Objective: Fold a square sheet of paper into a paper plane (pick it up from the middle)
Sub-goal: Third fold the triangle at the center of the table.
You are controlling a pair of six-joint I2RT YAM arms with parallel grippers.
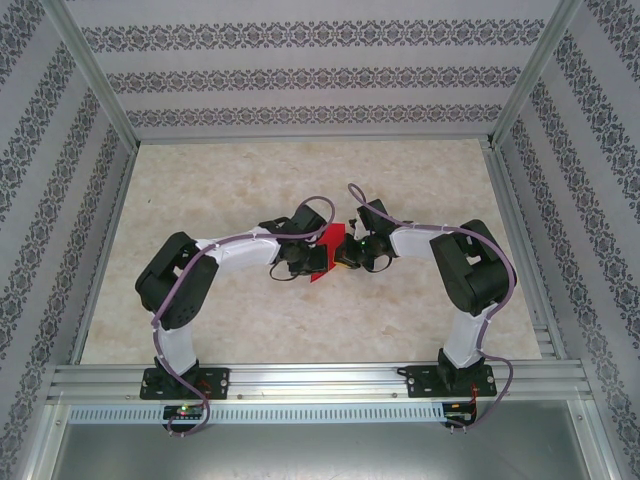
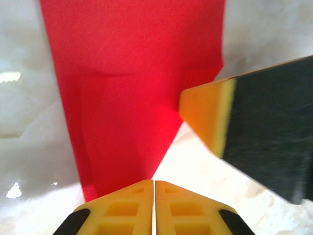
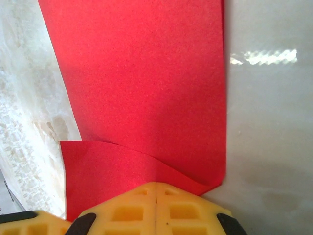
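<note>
The red sheet of paper (image 1: 328, 245) lies mid-table between both arms, partly folded. In the left wrist view it is a long red strip (image 2: 127, 88) that narrows toward my left gripper (image 2: 154, 182), which is slightly open, with the paper running under its left finger. One yellow fingertip of the right gripper (image 2: 205, 117) touches the strip's right edge. In the right wrist view a curled flap (image 3: 112, 166) folds over the sheet (image 3: 146, 73) and runs under my right gripper (image 3: 156, 185), which is shut at the fold. I cannot tell whether either gripper pinches paper. From above, the left gripper (image 1: 308, 260) and right gripper (image 1: 342, 258) flank the paper.
The pale marbled tabletop (image 1: 200, 190) is bounded by aluminium rails (image 1: 320, 378) at the near edge and patterned walls (image 1: 320, 70) on three sides. Both arms reach inward, their elbows out to the sides.
</note>
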